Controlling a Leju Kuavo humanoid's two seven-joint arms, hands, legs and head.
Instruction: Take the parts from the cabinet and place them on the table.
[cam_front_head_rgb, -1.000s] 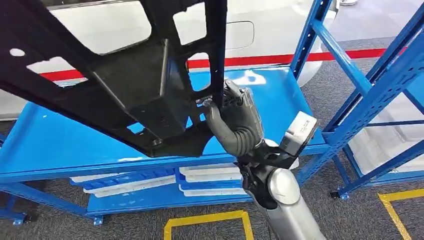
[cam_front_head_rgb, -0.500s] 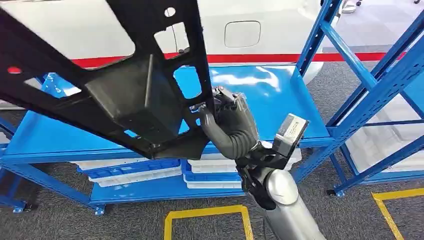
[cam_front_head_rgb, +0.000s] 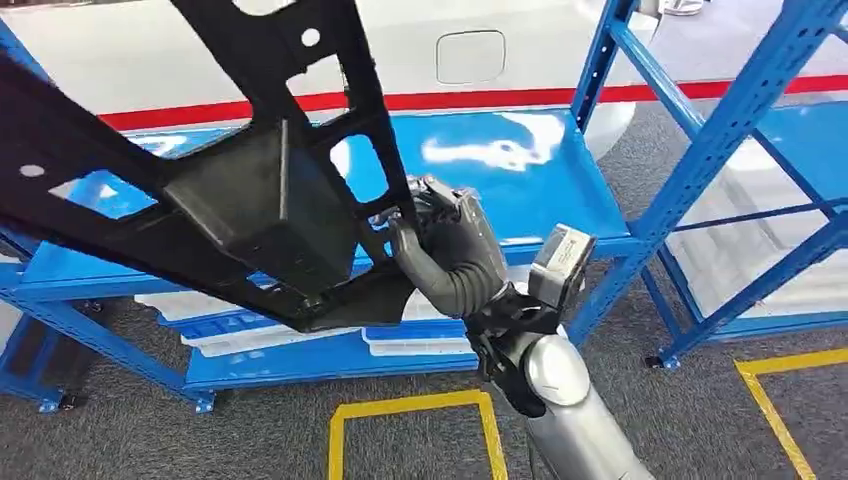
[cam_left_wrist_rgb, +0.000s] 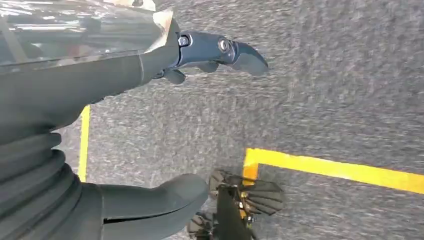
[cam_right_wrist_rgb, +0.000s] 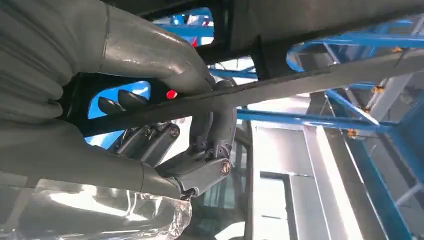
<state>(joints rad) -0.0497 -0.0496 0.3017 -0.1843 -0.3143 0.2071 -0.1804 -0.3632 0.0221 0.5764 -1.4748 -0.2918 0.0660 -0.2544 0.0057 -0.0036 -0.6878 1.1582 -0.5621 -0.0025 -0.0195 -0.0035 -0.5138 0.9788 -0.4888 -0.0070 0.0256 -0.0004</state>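
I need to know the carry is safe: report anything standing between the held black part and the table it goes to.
The table is not visible, so that path cannot be judged. The right robot hand grips the black part by its edge. It hangs above the blue shelf, with a blue upright close on the right.

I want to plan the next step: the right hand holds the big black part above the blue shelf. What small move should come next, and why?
Probably keep drawing the black part back from the blue shelf. The right hand grips its edge and the part hangs above the shelf, so it likely should come clear of the blue uprights before any turn. The left hand holds nothing.
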